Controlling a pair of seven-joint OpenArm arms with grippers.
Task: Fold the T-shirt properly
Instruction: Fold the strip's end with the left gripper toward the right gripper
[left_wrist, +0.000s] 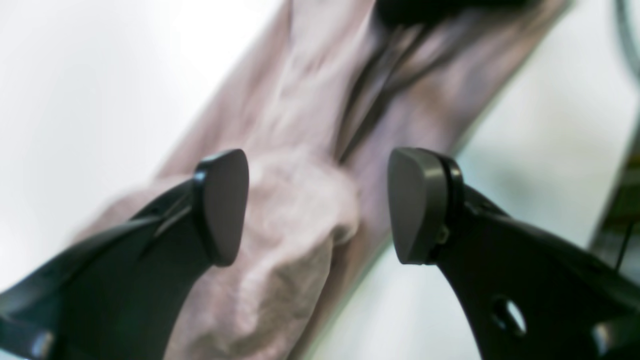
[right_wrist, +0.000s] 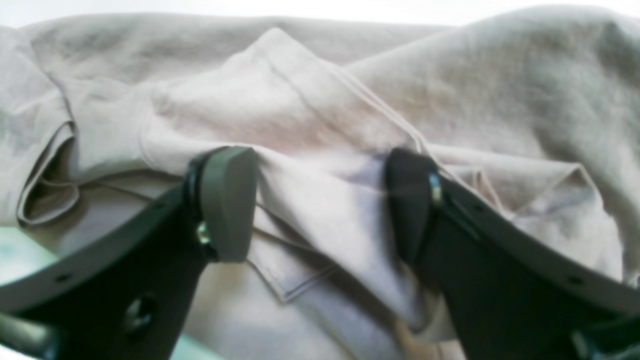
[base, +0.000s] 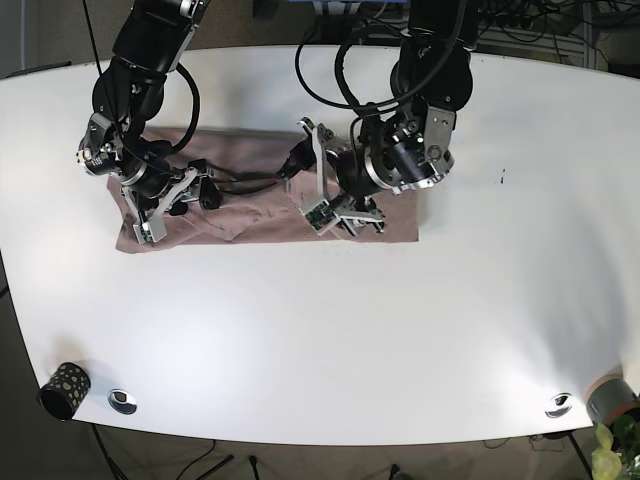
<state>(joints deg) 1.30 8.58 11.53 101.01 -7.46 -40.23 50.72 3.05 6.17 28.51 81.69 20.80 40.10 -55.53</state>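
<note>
The crumpled beige cotton T-shirt (base: 250, 205) is lying on the far left part of the white oval table (base: 420, 330), bunched into a long, wrinkled strip rather than a neat rectangle. Both arms are working directly over it.

The right pincer (right_wrist: 320, 200) is sitting with its jaws spread, straddling a raised ridge of cloth near a hemmed edge, with a sleeve opening gaping to one side. The pads are flanking the ridge but are not yet closing on it, as far as the wrist view shows.

The left pincer (left_wrist: 317, 205) is likewise standing spread apart, hovering over a rounded lump of fabric at the other end of the garment; whether the pads are touching the cloth cannot be told from the blurred picture.

Judging by how things lie, the task is somewhere in its middle: the shirt looks gathered lengthwise, yet it is rumpled, with loose corners and uneven layers. Smoothing, squaring the edges and at least one crosswise fold seem to be remaining. Neither pincer is holding anything, so a fresh grasp appears to be the step in hand.
</note>
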